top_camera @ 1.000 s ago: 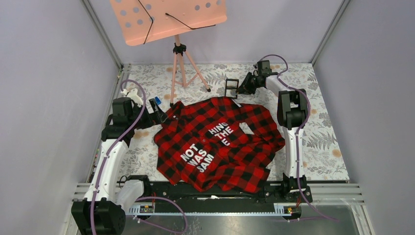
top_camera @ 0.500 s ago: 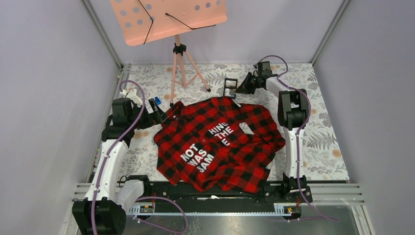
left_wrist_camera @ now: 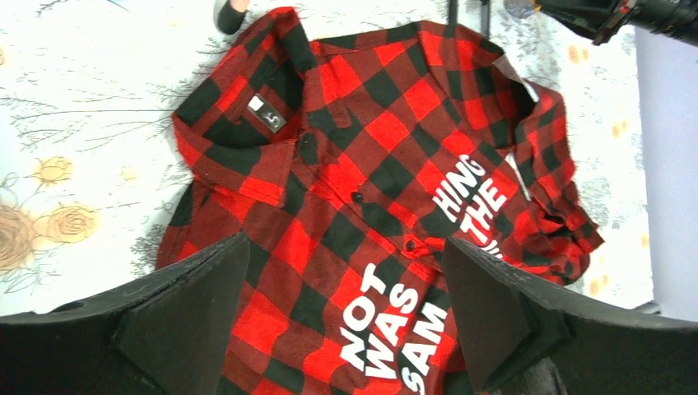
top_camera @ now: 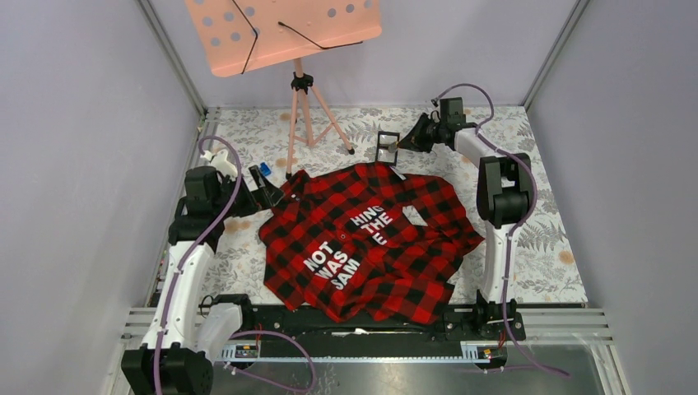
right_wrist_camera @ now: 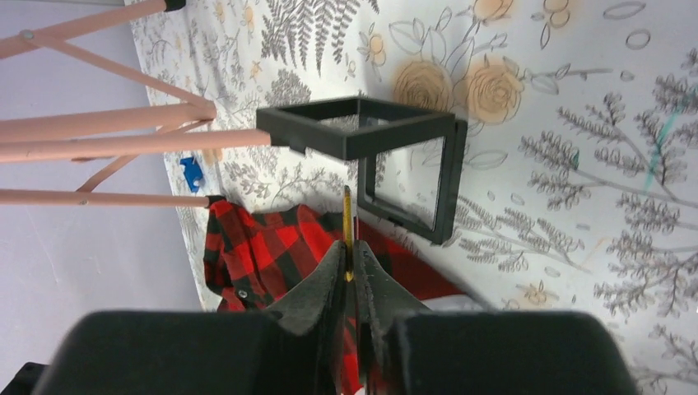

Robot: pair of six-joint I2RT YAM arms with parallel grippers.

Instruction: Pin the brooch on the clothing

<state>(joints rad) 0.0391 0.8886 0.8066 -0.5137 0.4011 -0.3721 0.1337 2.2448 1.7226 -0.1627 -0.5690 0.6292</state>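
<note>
The clothing [top_camera: 370, 239], a red-and-black check shirt with white block letters, lies spread in the middle of the table; it also fills the left wrist view [left_wrist_camera: 370, 164]. My left gripper [left_wrist_camera: 343, 247] hangs open above the shirt's front, near the collar side [top_camera: 267, 191], with nothing between its fingers. My right gripper [top_camera: 405, 144] is at the back of the table beside the small black frame box [top_camera: 388, 146]. Its fingers are shut on the brooch [right_wrist_camera: 347, 222], seen edge-on as a thin yellowish sliver sticking out past the fingertips [right_wrist_camera: 349, 251].
A pink music stand [top_camera: 284, 29] rises at the back, its tripod legs [right_wrist_camera: 99, 132] left of the black frame box [right_wrist_camera: 387, 156]. A small blue object [top_camera: 264, 170] lies by the shirt's collar. Walls close in the left, right and back sides.
The right jaws have closed on the thin brooch, and the right arm's elbow has swung to the right. The left arm has shifted slightly and stays open.
</note>
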